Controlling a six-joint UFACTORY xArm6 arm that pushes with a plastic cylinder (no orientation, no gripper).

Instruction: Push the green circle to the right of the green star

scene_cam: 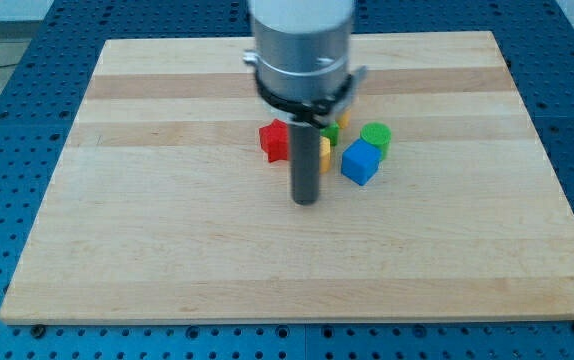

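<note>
While the wooden board [167, 250] lies on the blue desk, my tip [306, 202], a bare rod with no jaws and holding nothing, rests below a central cluster: red star [273, 140], yellow block [324, 154], blue cube [360, 162], green circle [375, 137] rightmost, and a partly hidden green block [331, 131].

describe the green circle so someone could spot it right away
On the pale wooden board, find the small cluster of blocks near the middle, just right of the dark rod. The green round block sits at the cluster's right edge, directly above the blue cube; it is the only round-topped one.
</note>
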